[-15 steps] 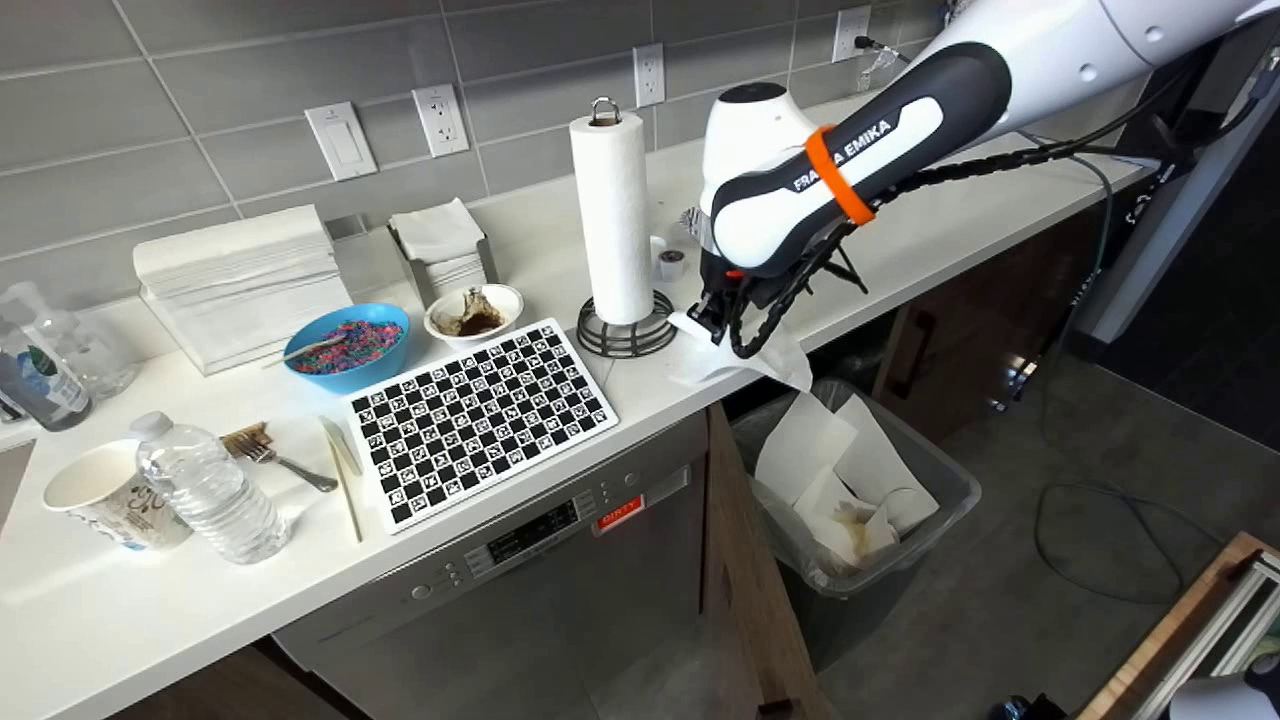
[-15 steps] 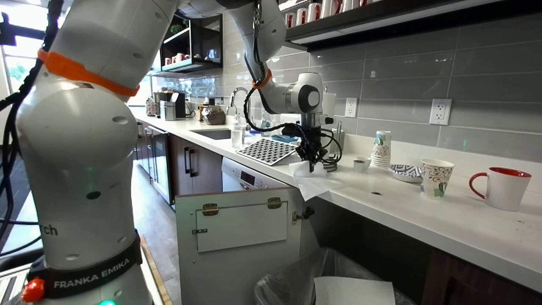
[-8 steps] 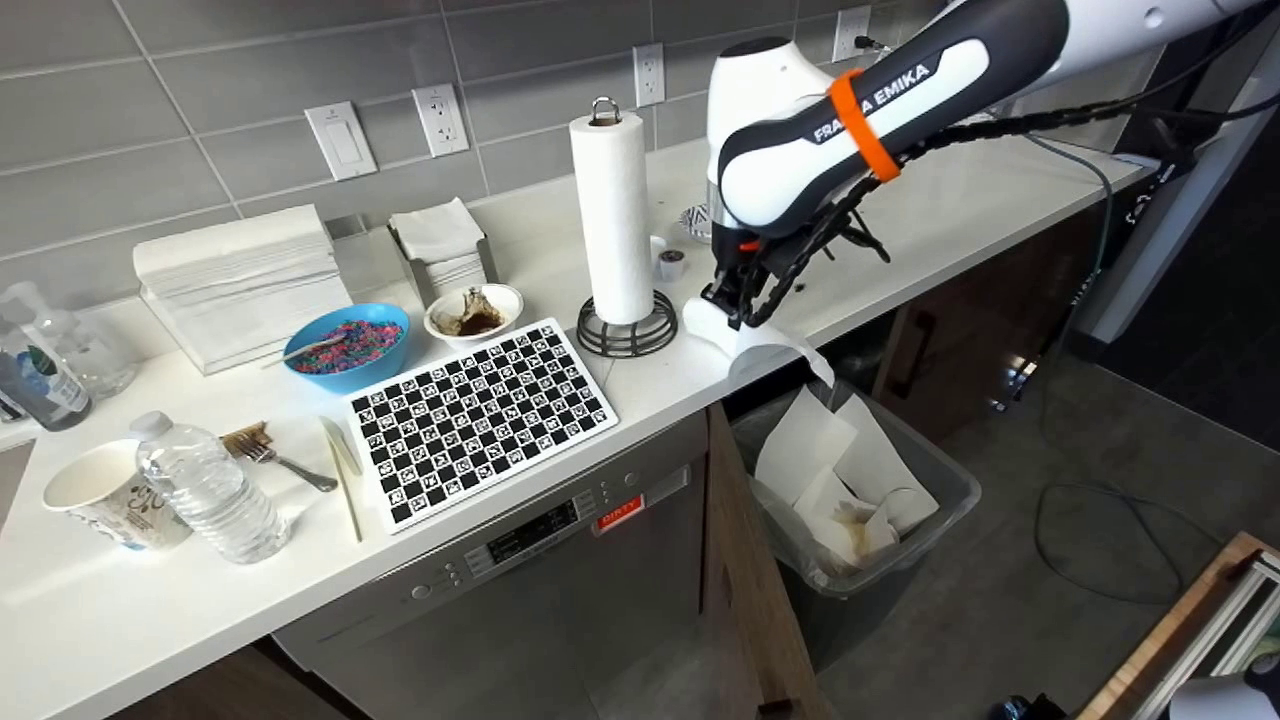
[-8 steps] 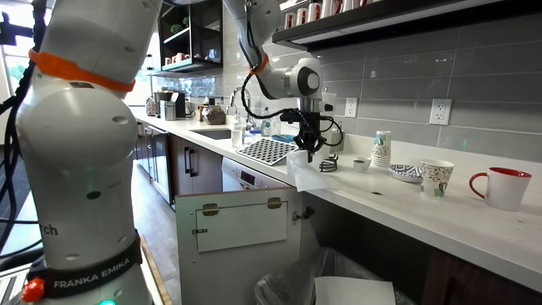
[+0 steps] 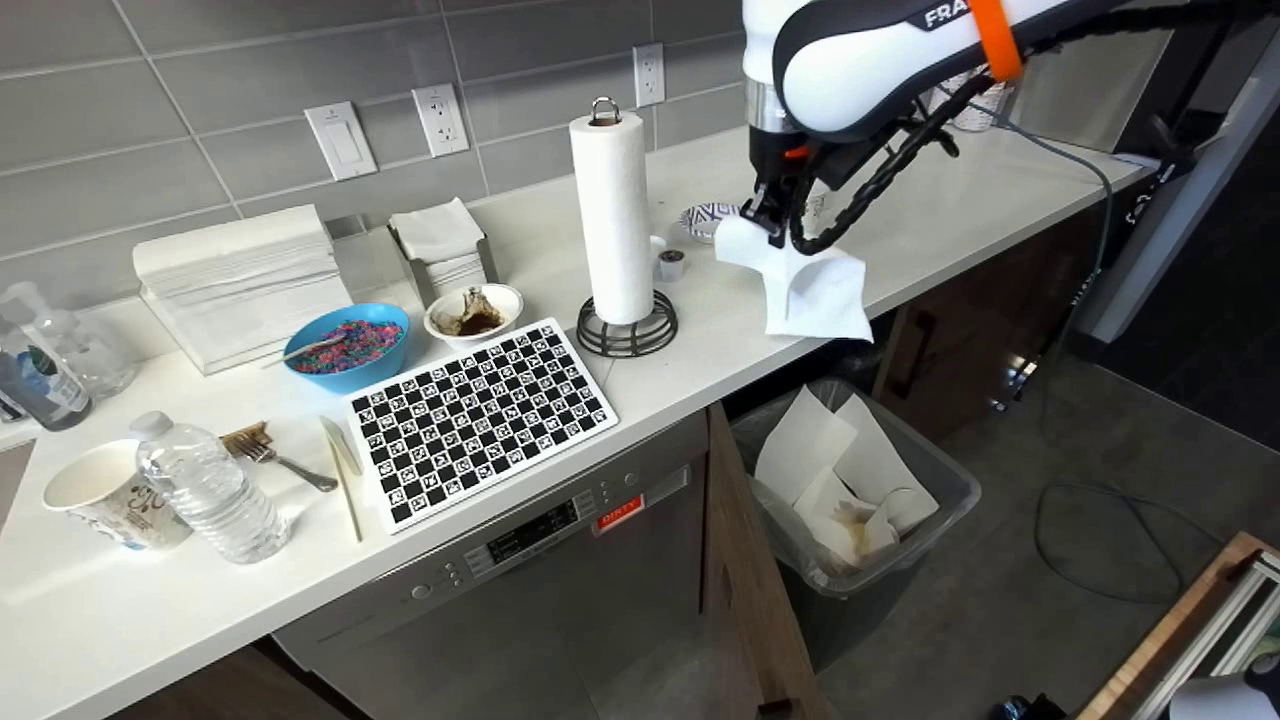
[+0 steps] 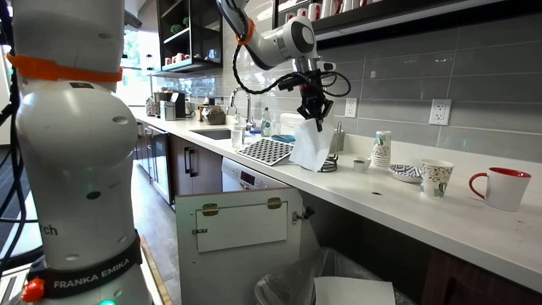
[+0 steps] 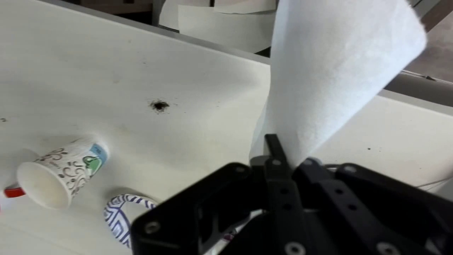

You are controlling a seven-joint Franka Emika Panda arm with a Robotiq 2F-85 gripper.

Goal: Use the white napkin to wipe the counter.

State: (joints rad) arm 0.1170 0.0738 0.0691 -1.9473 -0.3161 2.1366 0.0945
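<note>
The white napkin hangs in the air above the counter, pinched near one edge and draping down. My gripper is shut on the white napkin, well above the countertop in both exterior views. In the wrist view the napkin fans out beyond the gripper and covers part of the counter's front edge. A dark patch of crumbs lies on the counter, off to the napkin's left there. The pinched part is hidden by the fingers.
Close by stand a paper towel roll, a patterned bowl, a paper cup and a red-handled mug. A checkered mat lies farther along. Below are an open cabinet door and a bin.
My gripper has risen off the countertop carrying the napkin, moving away from the paper towel roll in an exterior view. The napkin, which lay partly against the counter, now hangs free.
</note>
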